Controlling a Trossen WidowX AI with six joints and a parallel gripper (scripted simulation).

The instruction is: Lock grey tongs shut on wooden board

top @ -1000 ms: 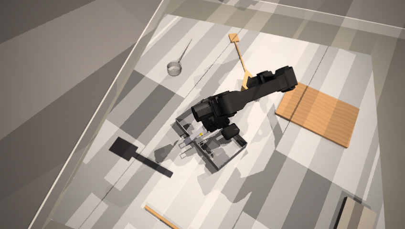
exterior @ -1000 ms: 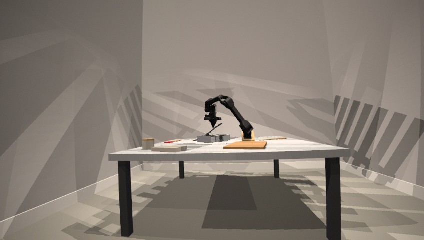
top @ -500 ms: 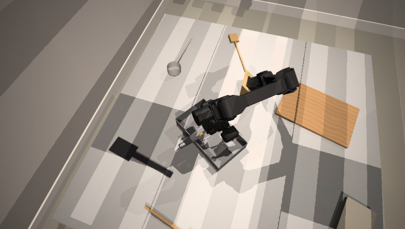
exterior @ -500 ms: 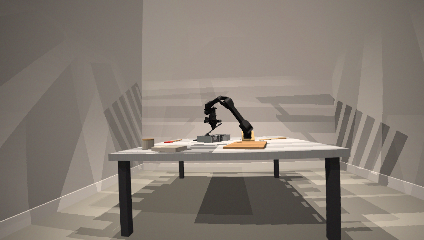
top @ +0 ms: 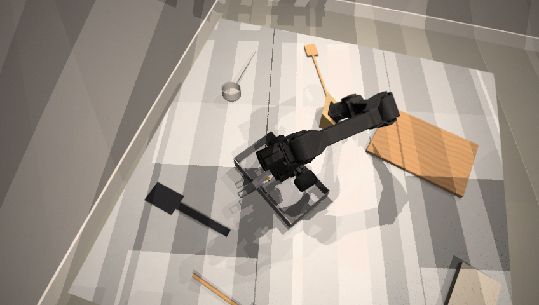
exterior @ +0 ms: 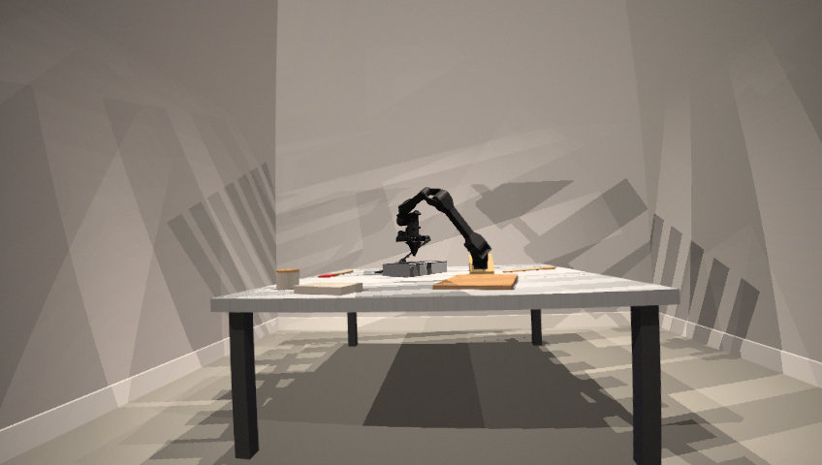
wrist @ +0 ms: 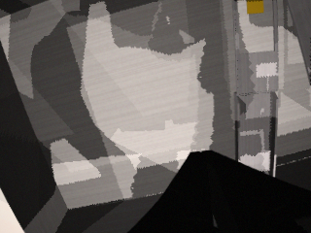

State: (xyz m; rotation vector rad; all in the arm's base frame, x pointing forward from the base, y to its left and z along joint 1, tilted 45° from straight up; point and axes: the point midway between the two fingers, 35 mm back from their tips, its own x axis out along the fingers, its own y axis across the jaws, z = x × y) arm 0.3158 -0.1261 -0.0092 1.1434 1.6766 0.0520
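Observation:
The grey tongs point(top: 252, 187) point(wrist: 257, 107) lie across the long wall of the roasting tin point(top: 278, 210) point(exterior: 397, 268), with their squared ends beyond it and a small yellow part point(top: 267, 178) point(wrist: 255, 7) on them. In the exterior view a thin part of them slopes up from the tin towards my fingertips. My gripper point(exterior: 414, 254) point(wrist: 201, 162) is shut and points down above the tin, with nothing visible between its fingers. I cannot tell whether it touches the tongs. The arm hides part of them in the top view. The wooden board point(top: 427, 154) point(exterior: 475, 281) bears no tongs.
A black spatula point(top: 164, 197) lies left of the tin, and a small pan point(top: 231, 91) behind it. A wooden stick point(top: 213, 287) and a pale block point(top: 478, 285) point(exterior: 329, 288) lie nearer the front. A lidded jar point(exterior: 287, 279) stands at the left in the exterior view.

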